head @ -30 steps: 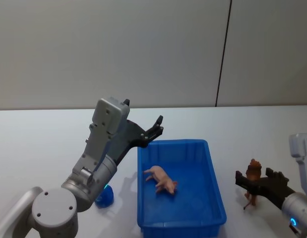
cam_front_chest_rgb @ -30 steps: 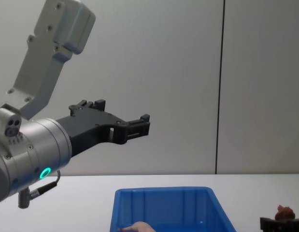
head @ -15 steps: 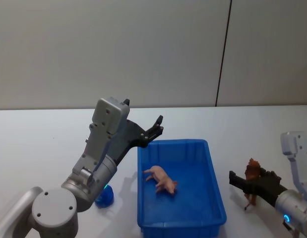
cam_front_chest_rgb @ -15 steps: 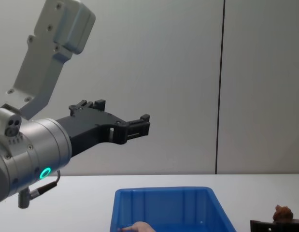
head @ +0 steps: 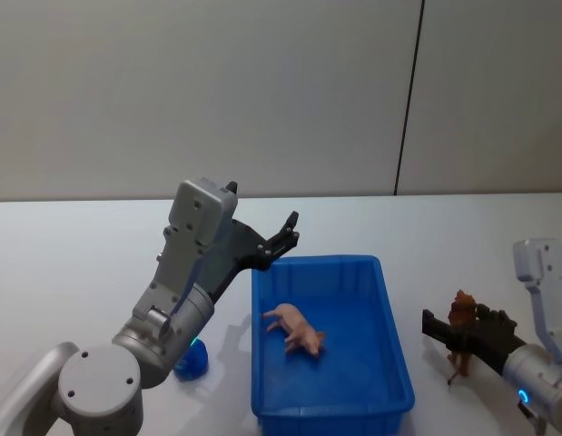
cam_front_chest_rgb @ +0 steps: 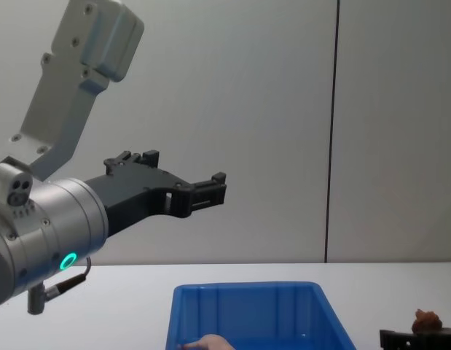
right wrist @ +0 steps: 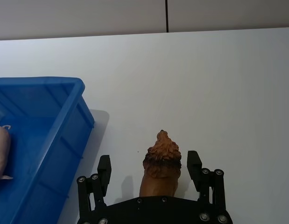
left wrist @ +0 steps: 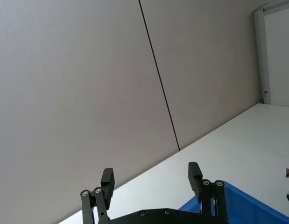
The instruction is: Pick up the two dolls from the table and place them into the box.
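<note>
A pale pink doll [head: 297, 329] lies on its side on the floor of the blue box [head: 394, 350]. The reddish-brown doll [head: 462, 313] stands upright on the white table [head: 480, 236], right of the box. My right gripper [head: 451, 329] is open around it. In the right wrist view the brown doll [right wrist: 162, 161] stands between the fingers [right wrist: 194, 164] with a gap on each side. My left gripper [head: 285, 234] hangs open and empty, high above the box's far left corner; it also shows as the left gripper [cam_front_chest_rgb: 210, 191] in the chest view.
The box [right wrist: 46, 135] has a thick rim close to the left of the brown doll. A small blue thing [head: 192, 359] sits under my left arm. White tabletop stretches behind and to the right of the box, up to a grey wall.
My right arm has shifted slightly toward the box, its open fingers still around the brown doll. The left arm and the pink doll have not moved.
</note>
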Controlling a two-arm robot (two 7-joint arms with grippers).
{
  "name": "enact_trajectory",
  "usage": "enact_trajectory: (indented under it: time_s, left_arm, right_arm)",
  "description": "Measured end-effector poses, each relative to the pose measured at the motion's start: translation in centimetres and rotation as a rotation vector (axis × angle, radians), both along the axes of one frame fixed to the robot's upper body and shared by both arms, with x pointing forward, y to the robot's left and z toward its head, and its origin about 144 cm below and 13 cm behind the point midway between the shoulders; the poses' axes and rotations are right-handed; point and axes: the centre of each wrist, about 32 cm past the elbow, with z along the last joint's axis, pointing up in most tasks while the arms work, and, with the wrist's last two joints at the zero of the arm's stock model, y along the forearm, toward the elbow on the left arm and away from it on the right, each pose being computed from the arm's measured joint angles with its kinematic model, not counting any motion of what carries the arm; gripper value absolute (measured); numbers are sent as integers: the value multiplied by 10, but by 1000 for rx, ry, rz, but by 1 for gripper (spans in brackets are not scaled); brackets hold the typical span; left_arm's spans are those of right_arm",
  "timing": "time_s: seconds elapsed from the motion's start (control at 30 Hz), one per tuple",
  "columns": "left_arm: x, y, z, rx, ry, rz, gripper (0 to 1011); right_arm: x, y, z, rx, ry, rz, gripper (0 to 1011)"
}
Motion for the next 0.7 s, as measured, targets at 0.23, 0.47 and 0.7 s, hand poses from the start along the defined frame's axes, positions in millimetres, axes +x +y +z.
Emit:
enact_trajectory:
  time_s: [0.23,0.47,0.7]
  left_arm:
    - [0,0,0,0,0,0,1001]
    - [0,0,0,0,0,0,1001]
    - [0,0,0,0,0,0,1001]
  right_arm:
    - [2,1,0,-3,-1,-4,1001]
    - [3,1,0,-5,-2,-6,881]
    - [4,1,0,-6,-2,-7,676]
